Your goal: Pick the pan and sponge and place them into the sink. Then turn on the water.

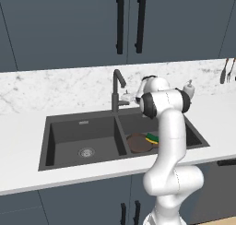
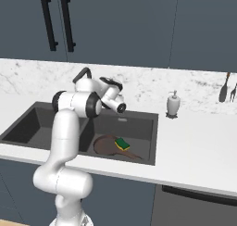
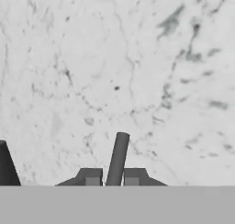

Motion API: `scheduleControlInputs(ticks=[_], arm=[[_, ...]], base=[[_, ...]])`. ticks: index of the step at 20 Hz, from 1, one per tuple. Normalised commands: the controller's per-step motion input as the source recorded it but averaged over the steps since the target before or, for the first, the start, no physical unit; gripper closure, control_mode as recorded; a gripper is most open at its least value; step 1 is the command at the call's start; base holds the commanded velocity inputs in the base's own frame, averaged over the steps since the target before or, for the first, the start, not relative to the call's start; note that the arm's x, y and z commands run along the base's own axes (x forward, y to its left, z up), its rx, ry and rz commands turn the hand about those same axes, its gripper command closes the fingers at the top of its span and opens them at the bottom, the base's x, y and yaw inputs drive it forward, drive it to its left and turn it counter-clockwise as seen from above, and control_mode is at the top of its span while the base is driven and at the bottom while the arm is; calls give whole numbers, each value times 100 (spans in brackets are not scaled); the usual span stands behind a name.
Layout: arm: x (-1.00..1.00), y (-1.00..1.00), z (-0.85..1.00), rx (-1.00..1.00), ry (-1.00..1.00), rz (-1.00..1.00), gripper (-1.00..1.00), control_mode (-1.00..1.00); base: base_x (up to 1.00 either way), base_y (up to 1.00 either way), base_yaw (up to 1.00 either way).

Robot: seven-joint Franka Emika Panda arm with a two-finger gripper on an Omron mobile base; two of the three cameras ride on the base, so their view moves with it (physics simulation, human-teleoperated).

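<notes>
Lying in the right basin of the sink (image 1: 46, 141), the pan (image 1: 138, 143) is seen with the sponge (image 1: 152, 138) on its rim. The hand (image 3: 112, 179) is clamped on the faucet lever (image 3: 117, 158) at the tabletop's back edge.

White counter (image 1: 27, 127) under a marbled backsplash (image 3: 114, 58), spanning both base views. Set into it: dark grey double-basin sink (image 1: 80, 122). In the right basin, reddish-brown pan (image 2: 105, 145) flat on the floor, handle pointing toward the front right corner; green-and-yellow sponge (image 2: 122, 144) resting on the pan's right rim. Left basin showing a round steel drain (image 1: 86, 151). Behind the divider, dark gooseneck faucet (image 1: 117, 88) rising from the counter. White soap dispenser (image 2: 173, 103) standing just right of the sink's back corner.
</notes>
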Motion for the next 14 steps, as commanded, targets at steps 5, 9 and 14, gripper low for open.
scheduleControlInputs(ticks=[5,9,14], arm=[[-1,-70,-15,6,22,-1,100,-100],[-4,-85,-32,7,5,0,100,-100],[-7,-90,-43,9,5,0,100,-100]], base=[[0,0,0],[0,0,0],[0,0,0]])
